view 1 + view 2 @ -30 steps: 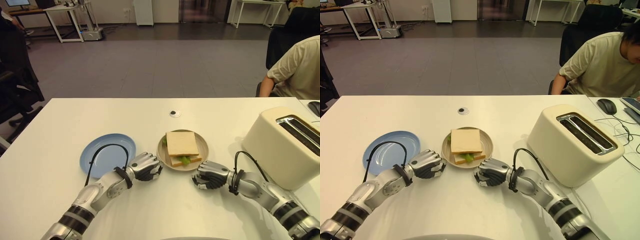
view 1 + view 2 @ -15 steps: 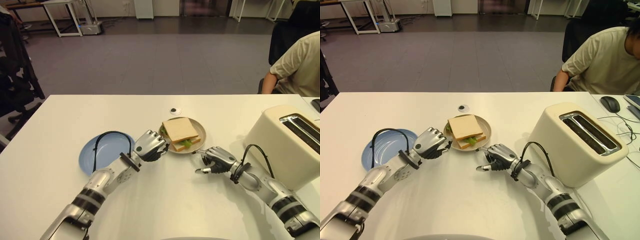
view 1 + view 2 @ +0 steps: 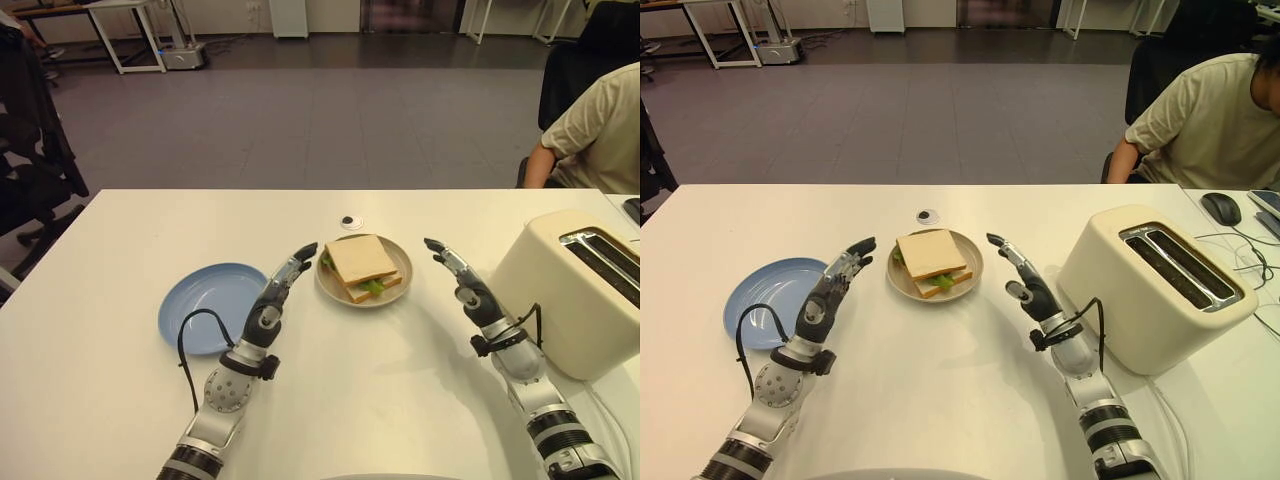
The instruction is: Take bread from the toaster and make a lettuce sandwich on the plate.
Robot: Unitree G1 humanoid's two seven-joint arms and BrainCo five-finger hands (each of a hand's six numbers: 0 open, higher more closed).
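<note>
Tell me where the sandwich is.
In the left eye view the sandwich sits on the beige plate mid-table, blue plate to its left, toaster to its right.

— What are you working on?
— A white table point(image 3: 110, 235), stretching across in front of me.
— And what sits on it?
— To my left, a blue plate point(image 3: 200, 295) lies flat. Just beside it, near the middle, is a tan plate point(image 3: 327, 283); the two are close, but they don't touch. A small round black-and-white cap point(image 3: 348, 221) lies just behind the tan plate. The cream toaster point(image 3: 560, 300) stands on my right, well apart from both plates.
</note>
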